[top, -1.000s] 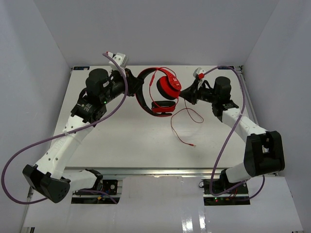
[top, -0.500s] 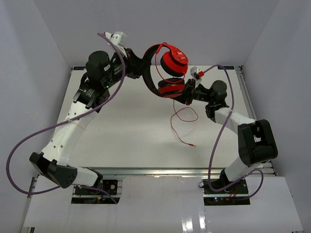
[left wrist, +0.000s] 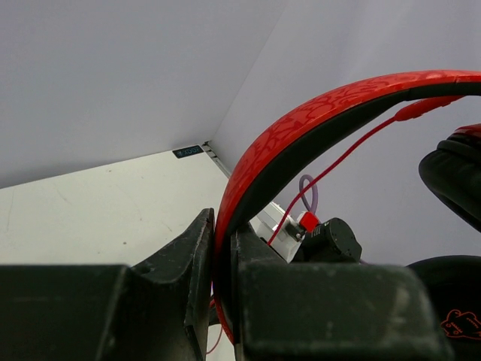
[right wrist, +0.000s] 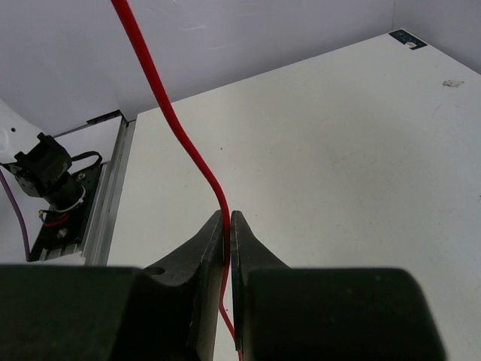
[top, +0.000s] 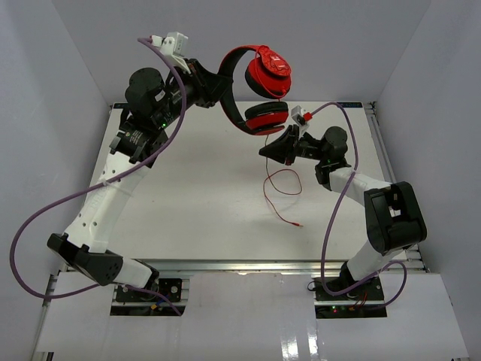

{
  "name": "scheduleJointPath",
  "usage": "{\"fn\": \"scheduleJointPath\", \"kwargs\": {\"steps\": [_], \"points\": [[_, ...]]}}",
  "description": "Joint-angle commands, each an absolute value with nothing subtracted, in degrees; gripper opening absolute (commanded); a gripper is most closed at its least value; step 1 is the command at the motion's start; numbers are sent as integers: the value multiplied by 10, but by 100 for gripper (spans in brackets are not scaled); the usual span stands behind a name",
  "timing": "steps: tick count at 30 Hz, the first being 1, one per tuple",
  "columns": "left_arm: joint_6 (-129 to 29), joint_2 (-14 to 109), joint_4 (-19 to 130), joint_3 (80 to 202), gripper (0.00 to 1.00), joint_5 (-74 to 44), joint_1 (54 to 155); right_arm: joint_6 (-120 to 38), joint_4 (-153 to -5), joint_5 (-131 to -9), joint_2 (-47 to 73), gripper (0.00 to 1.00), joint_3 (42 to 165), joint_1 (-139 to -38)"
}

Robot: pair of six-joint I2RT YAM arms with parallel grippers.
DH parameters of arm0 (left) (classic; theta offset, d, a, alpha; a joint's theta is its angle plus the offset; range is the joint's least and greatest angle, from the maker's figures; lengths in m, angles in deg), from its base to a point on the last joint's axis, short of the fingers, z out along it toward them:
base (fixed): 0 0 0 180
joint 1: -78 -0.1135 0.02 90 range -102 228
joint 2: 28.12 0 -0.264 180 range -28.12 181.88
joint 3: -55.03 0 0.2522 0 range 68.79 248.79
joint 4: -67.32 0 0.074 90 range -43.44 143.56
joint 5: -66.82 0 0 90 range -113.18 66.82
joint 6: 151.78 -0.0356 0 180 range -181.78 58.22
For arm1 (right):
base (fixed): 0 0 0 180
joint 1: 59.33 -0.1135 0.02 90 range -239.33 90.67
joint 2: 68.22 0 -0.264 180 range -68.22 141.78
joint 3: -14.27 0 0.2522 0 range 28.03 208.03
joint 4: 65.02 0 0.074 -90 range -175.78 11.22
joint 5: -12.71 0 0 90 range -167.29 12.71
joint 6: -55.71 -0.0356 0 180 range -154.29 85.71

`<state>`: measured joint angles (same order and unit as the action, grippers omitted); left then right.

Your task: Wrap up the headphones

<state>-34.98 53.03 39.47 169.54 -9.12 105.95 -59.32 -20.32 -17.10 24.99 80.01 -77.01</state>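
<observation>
The left end effector [left wrist: 223,226] is closed to a narrow gap on the black-and-red headband [left wrist: 301,135] of the headphones [top: 269,75]. It holds them in the air above the far side of the worktop [top: 188,210]. The right end effector [right wrist: 228,219] is pinched almost shut on the thin red cable [right wrist: 176,124]. The cable hangs from the headphones, makes 1 loop and trails down toward the worktop.

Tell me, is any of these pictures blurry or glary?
Top external: evenly lit and sharp, with glare on the glossy near strip. Left wrist: left gripper dark and blurred, headband sharper. Right wrist: right gripper blurred, cable sharper.
</observation>
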Motion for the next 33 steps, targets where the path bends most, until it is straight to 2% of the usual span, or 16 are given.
{"fn": "scheduleJointPath", "kwargs": {"steps": [1, 4, 9, 13, 18, 24, 27, 33], "points": [[-307, 516, 444, 1693, 0, -105, 1060, -599, -168, -162, 243, 12, 807, -775], [-292, 515, 457, 1688, 0, -107, 1060, -621, -144, -155, 250, 17, 806, -779], [-268, 512, 484, 1674, 0, -121, 1060, -655, -97, -147, 258, 48, 814, -790], [-249, 515, 493, 1677, 0, -123, 1060, -658, -90, -143, 276, 58, 830, -808], [-241, 508, 490, 1688, 0, -174, 1060, -681, -40, -136, 300, 61, 814, -834], [-250, 523, 473, 1737, 0, -296, 1048, -648, -46, -127, 265, 61, 740, -846], [-229, 546, 484, 1754, 0, -357, 1019, -555, -172, -143, 210, 61, 689, -857], [-159, 583, 516, 1726, 0, -404, 952, -361, -412, -183, 122, 59, 679, -917]]}}
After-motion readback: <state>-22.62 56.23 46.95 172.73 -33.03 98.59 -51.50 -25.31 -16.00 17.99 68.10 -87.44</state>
